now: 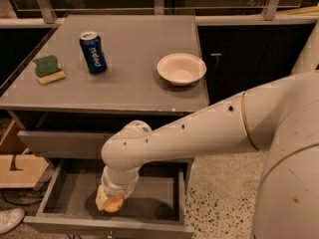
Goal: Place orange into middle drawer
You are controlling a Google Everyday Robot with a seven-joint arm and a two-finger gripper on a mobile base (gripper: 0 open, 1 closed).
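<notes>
The middle drawer [159, 214] is pulled open below the grey cabinet top, showing a plain grey inside. My white arm reaches down from the right into it. My gripper [110, 201] is low inside the drawer, left of its middle, shut on the orange [114, 203]. Only part of the orange shows below the gripper. Whether the orange touches the drawer floor cannot be told.
On the cabinet top [129, 83] stand a blue soda can [92, 52], a white bowl [181, 68] and a green and yellow sponge [48, 69]. The slightly open upper drawer [60, 144] sits above the wide-open one. A wooden box [20, 169] and a shoe [9, 219] lie at the left.
</notes>
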